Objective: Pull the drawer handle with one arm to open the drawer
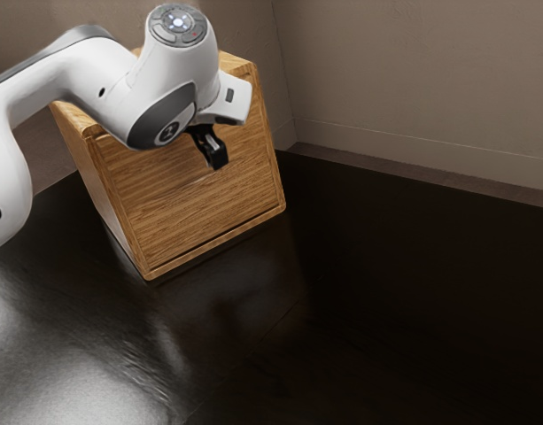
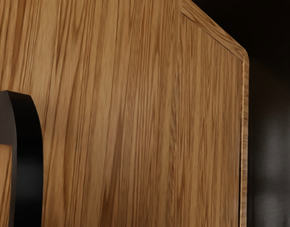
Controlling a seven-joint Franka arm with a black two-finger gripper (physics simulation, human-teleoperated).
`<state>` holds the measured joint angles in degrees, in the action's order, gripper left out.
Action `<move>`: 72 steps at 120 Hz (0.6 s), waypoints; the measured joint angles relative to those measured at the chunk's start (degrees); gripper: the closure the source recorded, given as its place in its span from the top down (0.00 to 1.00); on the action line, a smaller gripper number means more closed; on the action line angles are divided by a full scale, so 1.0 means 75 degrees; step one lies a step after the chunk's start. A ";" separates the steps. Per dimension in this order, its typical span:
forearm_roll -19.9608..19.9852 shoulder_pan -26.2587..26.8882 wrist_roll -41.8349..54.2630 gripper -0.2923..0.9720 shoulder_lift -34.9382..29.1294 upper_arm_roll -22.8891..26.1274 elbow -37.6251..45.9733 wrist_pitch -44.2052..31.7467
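Dark table (image 1: 386, 310), drawer handle (image 2: 26, 156) near gripper (image 1: 215, 158)

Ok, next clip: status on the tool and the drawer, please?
Tool at the drawer front, grip state unreadable. Black handle close beside the hand. Drawer looks flush with its cabinet, not open. No obstacle seen in front.

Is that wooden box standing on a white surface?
No, the box stands on a glossy black surface.
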<state>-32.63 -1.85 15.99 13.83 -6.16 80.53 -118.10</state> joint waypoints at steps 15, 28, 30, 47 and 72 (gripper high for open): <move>0.0018 0.0011 -0.0041 0.77 -0.0003 -0.0006 0.0078 -0.0063; 0.0024 0.0027 -0.0070 0.74 -0.0010 -0.0007 0.0077 -0.0093; 0.0022 0.0033 -0.0074 0.74 -0.0010 -0.0007 0.0076 -0.0096; 0.0021 0.0139 -0.0106 0.72 -0.0021 -0.0006 0.0073 -0.0116; 0.0009 0.0303 -0.0137 0.72 -0.0221 0.0005 0.0276 -0.0126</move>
<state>-32.56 0.42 14.96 12.18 -6.13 82.59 -119.05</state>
